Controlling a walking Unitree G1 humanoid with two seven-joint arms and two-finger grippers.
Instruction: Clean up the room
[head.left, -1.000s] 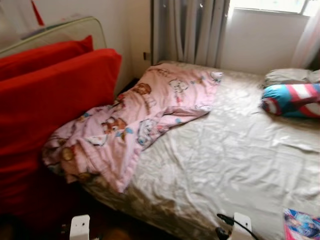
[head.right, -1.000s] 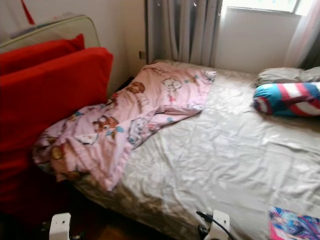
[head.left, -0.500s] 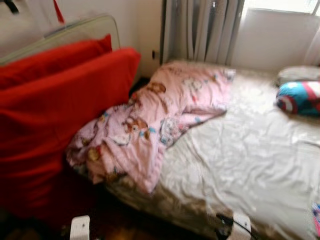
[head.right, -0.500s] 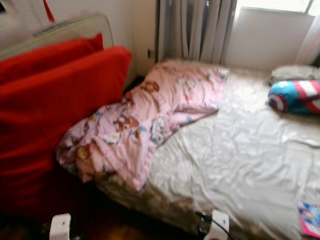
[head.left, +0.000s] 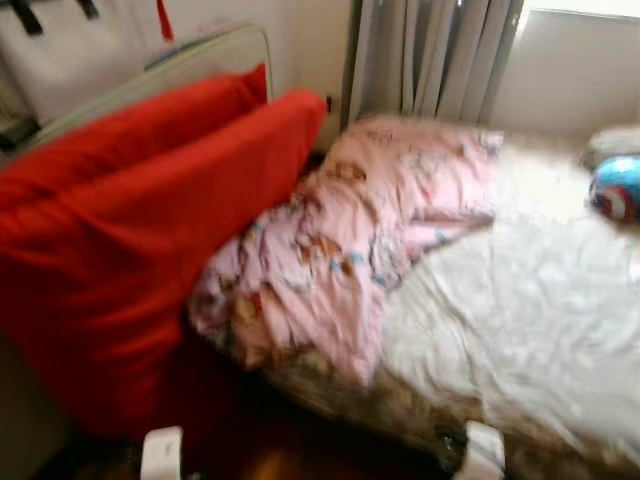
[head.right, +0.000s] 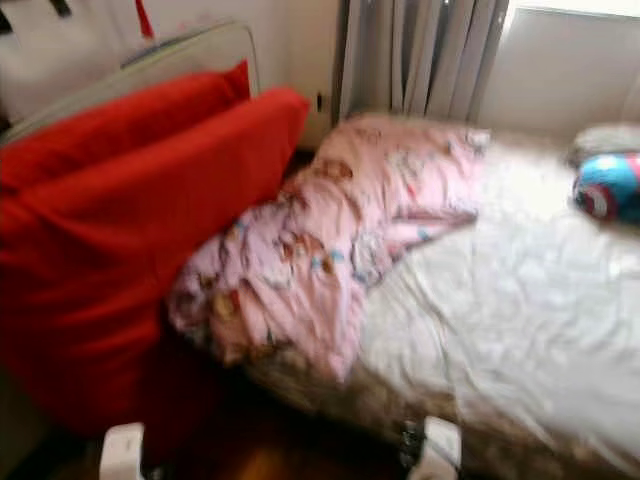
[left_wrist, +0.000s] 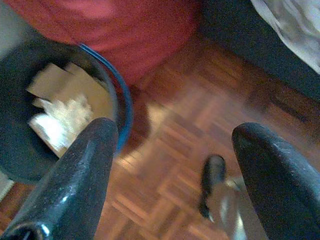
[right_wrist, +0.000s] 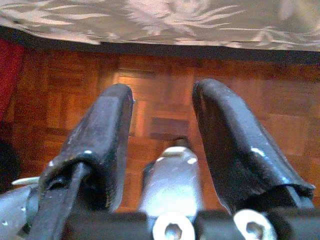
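Note:
A pink blanket with a bear print (head.left: 350, 240) lies crumpled over the left side of the bed (head.left: 520, 310), and its corner hangs past the mattress edge. Both arms hang low in front of the bed. My left gripper (left_wrist: 175, 150) is open above the parquet floor (left_wrist: 170, 115), with nothing between its fingers. Beside it stands a dark bin with a blue rim (left_wrist: 123, 97), holding paper scraps. My right gripper (right_wrist: 162, 100) is open too, empty, over the floor just below the bed's patterned edge (right_wrist: 165, 20).
Big red cushions (head.left: 140, 230) lean against the wall on the left, close to the bed. A blue and red pillow (head.left: 617, 187) lies at the bed's far right. Grey curtains (head.left: 430, 55) hang behind the bed. The head views are blurred.
The camera has swung to the left, so the bed and blanket sit further right in the picture. The colourful magazine on the sheet has left the frame. Nothing has been taken hold of.

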